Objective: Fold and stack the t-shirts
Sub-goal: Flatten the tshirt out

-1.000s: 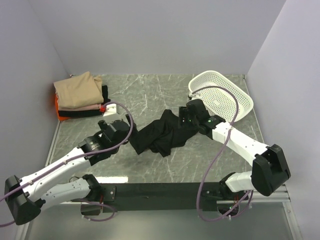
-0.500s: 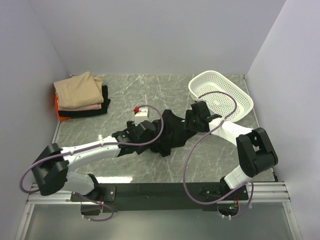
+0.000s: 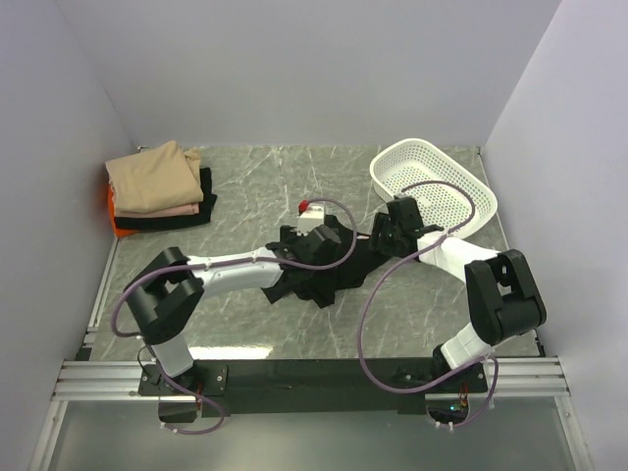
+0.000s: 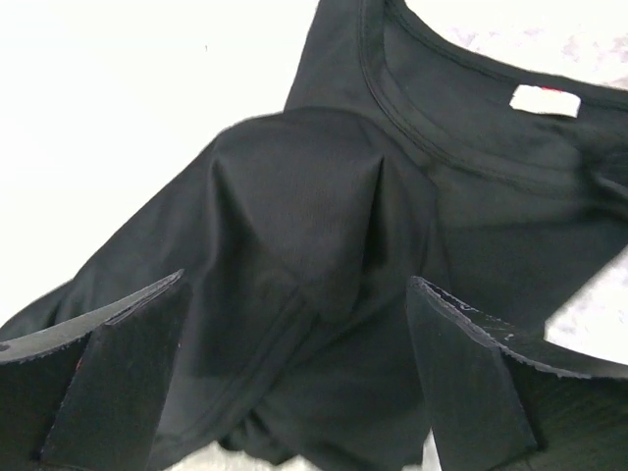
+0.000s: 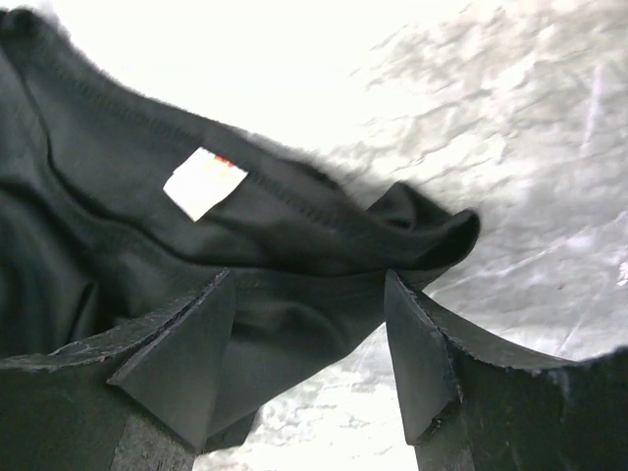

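A grey marbled worktop (image 3: 294,177) seen from above, two white robot arms bolted at its near edge. Both arms reach inward to the middle of the worktop, where a plain black t-shirt (image 3: 324,283) lies crumpled and unfolded.

The left claw (image 3: 329,240) sits over the shirt's left part. In the left wrist view its claw (image 4: 294,285) has its two dark fingers spread wide, gripping nothing. A raised peak of the black t-shirt (image 4: 324,196) stands between them, and beyond it the neckline curves past with a small pale neck label (image 4: 545,100).

The right claw (image 3: 378,235) meets the shirt's right edge. In the right wrist view its claw (image 5: 306,280) is also spread wide and grips nothing. A rolled edge of the black t-shirt (image 5: 98,196) lies between the fingers, with the same neck label (image 5: 204,183) just beyond.

Further back on the left, against the side wall, is a stack of folded t-shirts (image 3: 157,186): tan on top, then pale pink, black, and orange at the bottom. At the far right stands a white perforated basket (image 3: 417,141), well apart from the stack and near the right arm.
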You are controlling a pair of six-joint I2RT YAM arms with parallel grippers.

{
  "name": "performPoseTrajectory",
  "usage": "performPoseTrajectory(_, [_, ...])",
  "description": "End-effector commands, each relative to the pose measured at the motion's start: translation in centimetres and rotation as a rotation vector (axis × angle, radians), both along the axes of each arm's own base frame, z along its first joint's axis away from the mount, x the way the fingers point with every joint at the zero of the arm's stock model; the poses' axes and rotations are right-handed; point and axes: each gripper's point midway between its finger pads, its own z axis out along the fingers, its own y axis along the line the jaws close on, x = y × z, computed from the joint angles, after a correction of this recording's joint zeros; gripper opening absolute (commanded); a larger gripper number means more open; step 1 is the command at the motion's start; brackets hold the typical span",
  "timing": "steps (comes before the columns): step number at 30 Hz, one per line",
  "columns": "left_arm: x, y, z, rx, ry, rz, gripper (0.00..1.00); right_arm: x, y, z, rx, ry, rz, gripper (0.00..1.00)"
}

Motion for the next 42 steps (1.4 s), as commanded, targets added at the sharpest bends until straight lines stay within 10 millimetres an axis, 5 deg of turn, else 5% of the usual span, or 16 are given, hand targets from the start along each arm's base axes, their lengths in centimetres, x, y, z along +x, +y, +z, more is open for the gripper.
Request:
performPoseTrajectory(1, [1.6,-0.4,1.1,0.042,-0.061,0.032,0.95,1.1,-0.4,-0.4,0.010,-0.018,-0.030,0.69])
performPoseTrajectory(11, [3.0,0.2,-1.7,0.100,-0.040,0.068,0.69,1.5,-0.6,-1.1,-0.002,0.004,-0.041,0.64])
performPoseTrajectory(13, [3.4,0.6,-2.1,0.099,-0.039,0.079,0.61,1.4,-0.7,-1.0,-0.001,0.003,-0.038,0.49])
performPoseTrajectory(17, [4.0,2.1,-2.1,0.098,-0.059,0.129,0.01,1.4,-0.4,-1.1,0.008,0.008,-0.020,0.12])
performPoseTrajectory(18, [4.3,2.7,-1.7,0.091,-0.063,0.147,0.01,1.4,-0.3,-1.0,0.007,0.011,-0.014,0.00])
performPoseTrajectory(21, [4.4,4.8,-0.2,0.097,-0.092,0.198,0.00,1.3,-0.5,-0.3,-0.001,0.007,-0.014,0.00])
performPoseTrajectory(27, [4.1,11.2,5.6,0.060,-0.168,0.332,0.00,1.0,-1.5,6.8,0.001,-0.138,-0.040,0.00])
performPoseTrajectory(34, [1.9,17.9,11.7,-0.032,-0.249,0.456,0.00,-1.8,-3.5,19.1,0.029,-0.412,-0.079,0.00])
performPoseTrajectory(37, [0.8,20.2,13.6,-0.074,-0.277,0.512,0.00,-3.4,-4.1,22.1,0.038,-0.470,-0.075,0.00])
performPoseTrajectory(42, [-0.4,22.8,15.1,-0.110,-0.312,0.567,0.01,-5.5,-4.5,23.4,0.048,-0.499,-0.063,0.00])
